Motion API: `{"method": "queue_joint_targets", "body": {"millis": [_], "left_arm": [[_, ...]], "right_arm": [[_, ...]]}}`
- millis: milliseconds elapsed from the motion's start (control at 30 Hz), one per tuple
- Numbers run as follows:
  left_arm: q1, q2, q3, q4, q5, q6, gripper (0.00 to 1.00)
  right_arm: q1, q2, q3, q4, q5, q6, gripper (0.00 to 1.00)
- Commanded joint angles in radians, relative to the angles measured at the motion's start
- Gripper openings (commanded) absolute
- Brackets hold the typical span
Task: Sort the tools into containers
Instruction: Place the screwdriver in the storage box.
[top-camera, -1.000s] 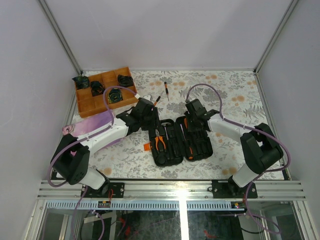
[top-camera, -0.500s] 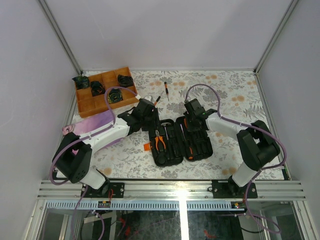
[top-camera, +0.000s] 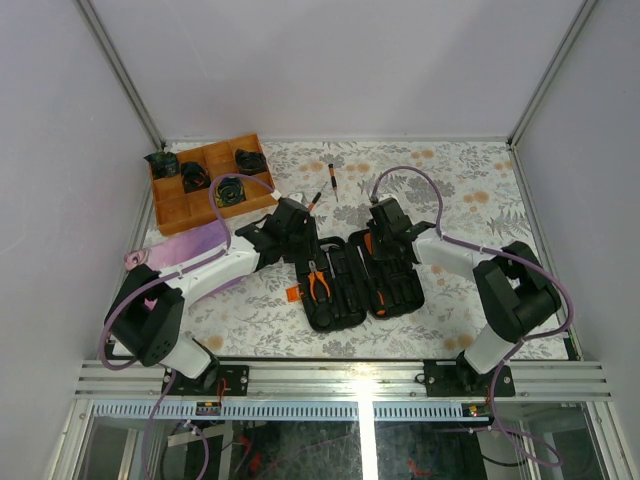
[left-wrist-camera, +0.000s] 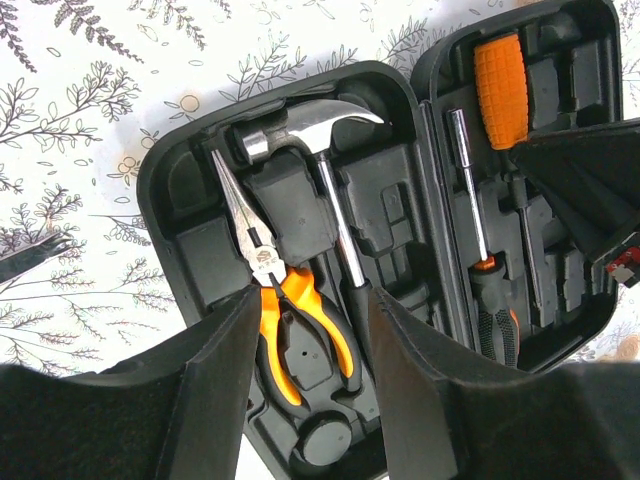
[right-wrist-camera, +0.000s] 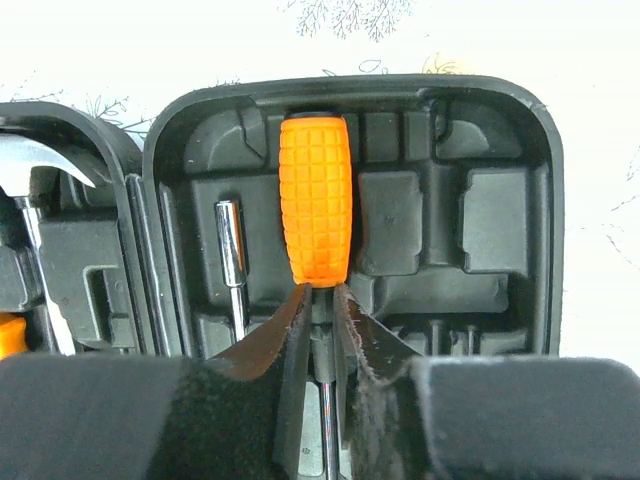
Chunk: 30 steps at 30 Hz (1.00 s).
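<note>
Pliers (left-wrist-camera: 290, 310), hammer (left-wrist-camera: 320, 135) seated in case (left-wrist-camera: 170, 190); right pincer (right-wrist-camera: 320, 300) clamps a screwdriver (right-wrist-camera: 315, 200), left pincer (left-wrist-camera: 312, 295) apart; two drivers (top-camera: 332, 180) lie loose at 12 o'clock.

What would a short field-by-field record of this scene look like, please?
Case: tool case open flat, mid-table
Left half: pliers and hammer seated
Right half: orange-handled screwdriver, chrome-shafted driver
Left claw: open, above the pliers
Right claw: shut on the screwdriver's shaft
Loose: thin driver and second thin driver on the table beyond the case
</note>
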<state>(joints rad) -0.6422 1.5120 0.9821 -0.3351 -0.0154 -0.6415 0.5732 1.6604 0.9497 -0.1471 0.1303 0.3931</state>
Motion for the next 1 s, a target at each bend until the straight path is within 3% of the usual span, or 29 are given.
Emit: {"method": "queue_joint_targets", "body": {"millis": [0, 367, 567, 700, 967], "left_arm": [[-0.006, -0.019, -0.014, 0.004, -0.027, 0.016, 0.46], [0.007, -0.101, -0.061, -0.018, -0.148, -0.008, 0.59], [0.052, -0.127, -0.114, 0.014, -0.117, -0.023, 0.70], [0.058, -0.123, -0.126, 0.020, -0.114, -0.024, 0.71], [0.059, -0.113, -0.151, 0.062, -0.058, -0.005, 0.65]], "right_arm": [[-0.001, -0.068, -0.007, -0.041, -0.010, -0.016, 0.23], [-0.001, -0.172, 0.044, -0.135, -0.027, -0.061, 0.29], [-0.003, -0.108, 0.115, -0.235, -0.048, -0.104, 0.23], [-0.004, -0.074, 0.128, -0.230, -0.073, -0.111, 0.17], [-0.010, -0.003, 0.169, -0.243, -0.108, -0.120, 0.17]]}}
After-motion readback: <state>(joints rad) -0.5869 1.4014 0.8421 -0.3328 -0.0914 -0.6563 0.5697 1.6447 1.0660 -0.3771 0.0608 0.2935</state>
